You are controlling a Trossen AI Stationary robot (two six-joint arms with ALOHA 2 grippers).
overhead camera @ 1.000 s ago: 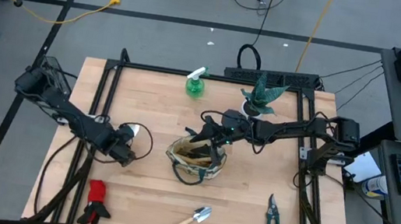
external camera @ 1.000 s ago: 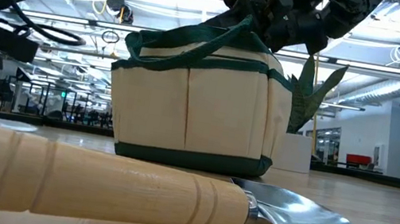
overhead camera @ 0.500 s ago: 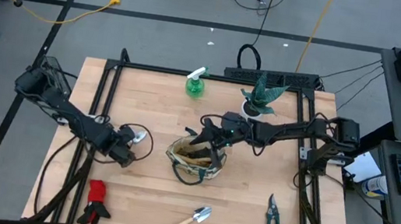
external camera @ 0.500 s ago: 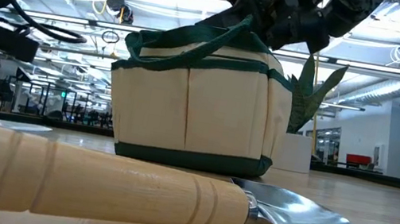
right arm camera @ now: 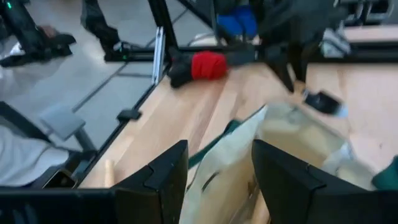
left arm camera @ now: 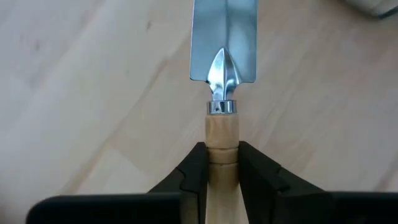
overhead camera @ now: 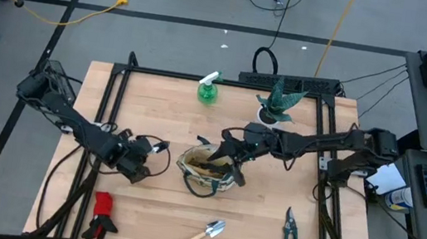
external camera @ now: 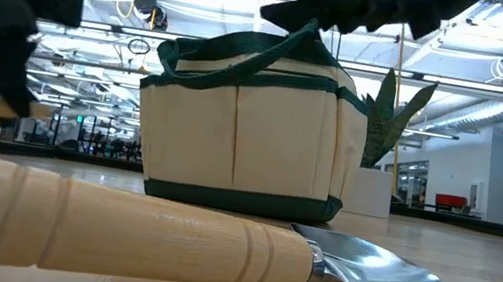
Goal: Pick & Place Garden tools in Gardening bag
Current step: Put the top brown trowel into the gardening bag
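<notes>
On the left of the tabletop (overhead camera: 173, 105), a small trowel (left arm camera: 222, 43) is held by its wooden handle in the left gripper (overhead camera: 143, 162), jaws closed on it. The gardening bag (overhead camera: 208, 171) sits in the middle. Above its right rim, the right gripper (overhead camera: 234, 160) hangs with jaws partly open, seemingly empty. The trowel could slip out or bump the bag's rim if tilted.
</notes>
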